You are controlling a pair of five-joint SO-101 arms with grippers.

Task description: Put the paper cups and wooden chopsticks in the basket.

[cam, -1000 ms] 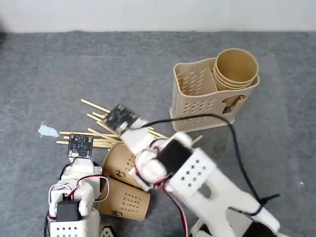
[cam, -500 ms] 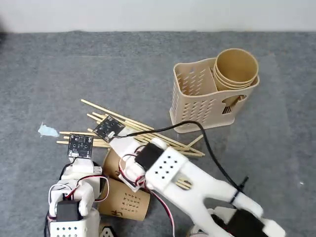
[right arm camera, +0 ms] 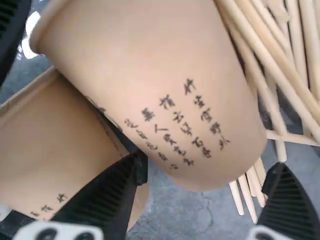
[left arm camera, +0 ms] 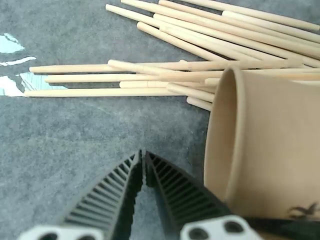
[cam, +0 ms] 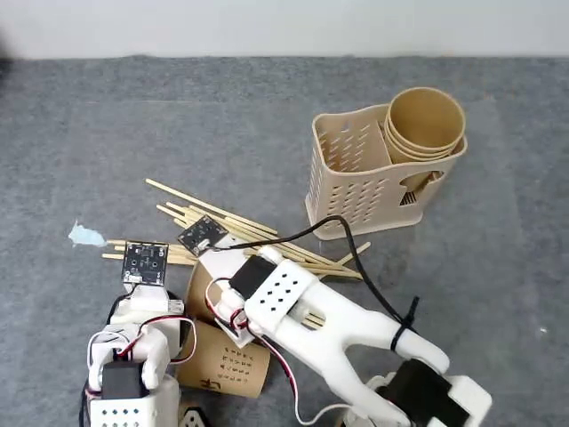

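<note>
Grey felt-like mat point(cam: 107, 133) covers the table. Over the last second the right arm has come down toward it. Its wrist stood over the pale wooden chopsticks point(cam: 171, 190), near the beige perforated plastic basket point(cam: 351, 182). It now sits lower, above them and a brown paper cup point(right arm camera: 150, 75) lying on its side, and more of the chopsticks are uncovered as a result.

The right gripper point(right arm camera: 207, 167) is spread wide, with one finger on each side of that cup's printed wall near its base end. As far as I can judge it is not yet squeezing. A second brown paper cup point(right arm camera: 45, 145) lies against the first, closer to the arms' bases. Neither cup has shifted, nor have the sticks.

The left arm has not moved. The left gripper point(left arm camera: 143, 159) hangs over bare mat just beside the first cup's rim, its fingers pressed together on nothing. A stack of brown paper cups point(cam: 427, 120) stands upright in the basket's right-hand compartment as the high view shows it. A scrap of pale blue tape point(cam: 87, 236) lies near the stick ends.

I judge that the descent lines the right arm up for a cup grasp. Closing, lifting and carrying to the basket remain, followed by the other cup and all the chopsticks.
</note>
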